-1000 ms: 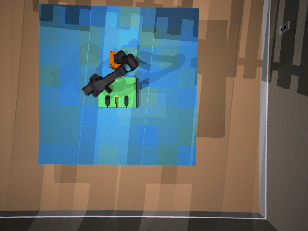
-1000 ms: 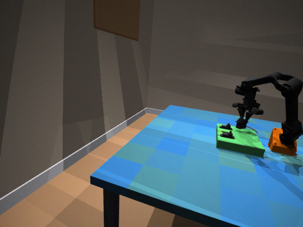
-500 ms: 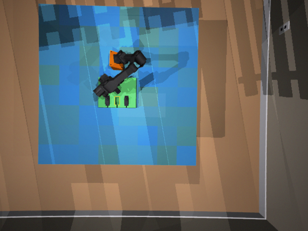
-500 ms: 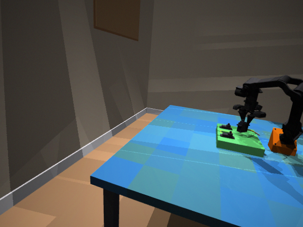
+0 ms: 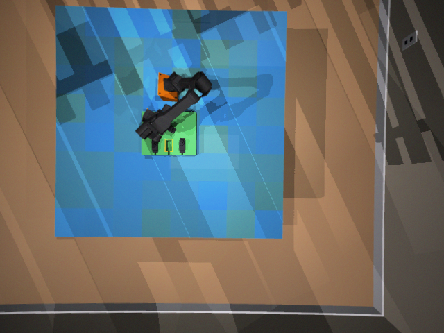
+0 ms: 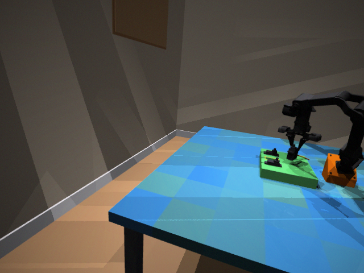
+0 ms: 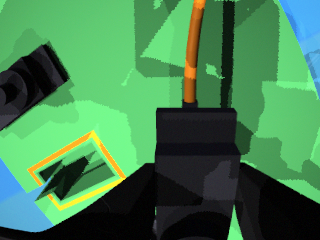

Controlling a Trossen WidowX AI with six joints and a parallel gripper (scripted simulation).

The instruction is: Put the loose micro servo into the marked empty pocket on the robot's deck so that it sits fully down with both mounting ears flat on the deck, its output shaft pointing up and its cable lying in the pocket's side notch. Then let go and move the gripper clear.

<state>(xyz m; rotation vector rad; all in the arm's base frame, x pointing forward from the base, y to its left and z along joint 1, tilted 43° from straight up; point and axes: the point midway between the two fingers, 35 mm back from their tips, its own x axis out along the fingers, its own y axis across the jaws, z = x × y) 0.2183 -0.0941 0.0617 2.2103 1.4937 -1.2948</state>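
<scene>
My gripper is shut on the loose black micro servo, holding it above the green deck. In the top view the arm hides it. Its orange cable points away from the fingers, toward the top of the wrist view. The marked empty pocket, with a yellow-orange outline, is lower left of the servo in the wrist view, turned at a clear angle to it. The output shaft is not clearly visible.
Two seated black servos flank the pocket, one on the right and one on the left, partly under the arm in the top view. The orange arm base stands behind the deck on the blue table.
</scene>
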